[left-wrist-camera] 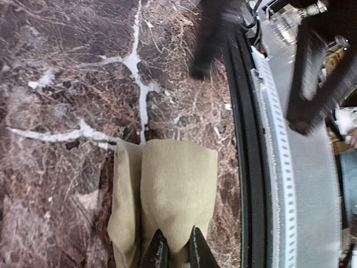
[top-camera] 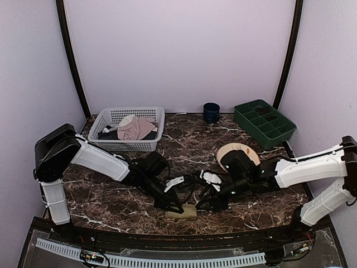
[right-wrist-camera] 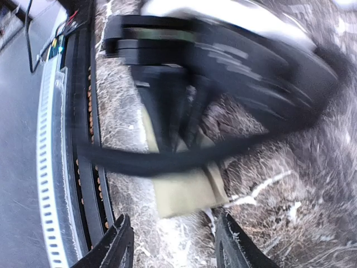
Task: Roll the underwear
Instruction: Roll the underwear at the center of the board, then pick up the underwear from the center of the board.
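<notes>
Underwear (top-camera: pixel 188 211) lies bundled on dark marble table (top-camera: pixel 189 139), lilac walls (top-camera: pixel 178 50) around.

Pale lilac walls (top-camera: pixel 178 50), dark marble table (top-camera: pixel 100 195) (white-veined), black corner posts (top-camera: pixel 72 56).

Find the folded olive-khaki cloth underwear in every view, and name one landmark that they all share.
Top external: the olive-khaki folded cloth underwear lies low centre, near the front edge of the dark marble table.
Left wrist: the underwear fills the bottom centre.
Right wrist: the underwear sits centre, slightly low.
Shared landmark: the white perforated strip beyond that front edge.
</notes>
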Robot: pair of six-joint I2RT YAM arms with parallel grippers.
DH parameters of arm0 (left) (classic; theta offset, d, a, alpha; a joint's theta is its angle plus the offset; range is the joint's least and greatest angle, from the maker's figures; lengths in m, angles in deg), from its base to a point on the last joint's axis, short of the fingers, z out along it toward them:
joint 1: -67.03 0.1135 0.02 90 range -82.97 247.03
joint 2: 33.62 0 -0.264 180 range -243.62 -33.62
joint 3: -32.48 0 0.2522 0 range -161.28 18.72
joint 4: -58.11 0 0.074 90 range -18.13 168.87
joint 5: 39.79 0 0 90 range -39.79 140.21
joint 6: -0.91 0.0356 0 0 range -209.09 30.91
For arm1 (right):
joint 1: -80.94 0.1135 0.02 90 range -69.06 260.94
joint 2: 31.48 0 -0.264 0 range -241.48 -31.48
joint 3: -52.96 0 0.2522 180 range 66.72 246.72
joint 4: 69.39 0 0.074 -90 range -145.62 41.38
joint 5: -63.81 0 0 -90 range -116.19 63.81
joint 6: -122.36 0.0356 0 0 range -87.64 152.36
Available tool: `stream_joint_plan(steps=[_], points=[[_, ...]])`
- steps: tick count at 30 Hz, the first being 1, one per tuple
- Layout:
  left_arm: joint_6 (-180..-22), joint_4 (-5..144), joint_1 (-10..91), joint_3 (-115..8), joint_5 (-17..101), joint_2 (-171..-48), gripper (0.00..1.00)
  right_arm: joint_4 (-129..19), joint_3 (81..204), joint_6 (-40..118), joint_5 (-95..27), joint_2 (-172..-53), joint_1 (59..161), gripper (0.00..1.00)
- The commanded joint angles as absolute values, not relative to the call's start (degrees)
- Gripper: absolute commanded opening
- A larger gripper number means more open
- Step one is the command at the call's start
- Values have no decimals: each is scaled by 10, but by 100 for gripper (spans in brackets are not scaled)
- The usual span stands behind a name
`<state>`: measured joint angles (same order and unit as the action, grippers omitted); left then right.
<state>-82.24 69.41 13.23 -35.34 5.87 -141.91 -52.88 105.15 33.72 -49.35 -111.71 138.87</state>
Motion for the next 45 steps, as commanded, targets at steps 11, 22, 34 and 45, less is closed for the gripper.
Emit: stream_joint_plan(steps=[11,22,34,45], points=[[-881,787,173,-436,-113,-1547,1,-522,1099,187,-315,-1171,1517,51],[-897,794,184,-468,-156,-1594,1,-527,1141,149,-284,-1264,1535,51],[-869,831,201,-484,-168,-1606,4,-526,1109,170,-231,-1308,1542,46],[-836,863,207,-494,-168,-1610,5,-476,1128,174,-195,-1325,1557,27]])
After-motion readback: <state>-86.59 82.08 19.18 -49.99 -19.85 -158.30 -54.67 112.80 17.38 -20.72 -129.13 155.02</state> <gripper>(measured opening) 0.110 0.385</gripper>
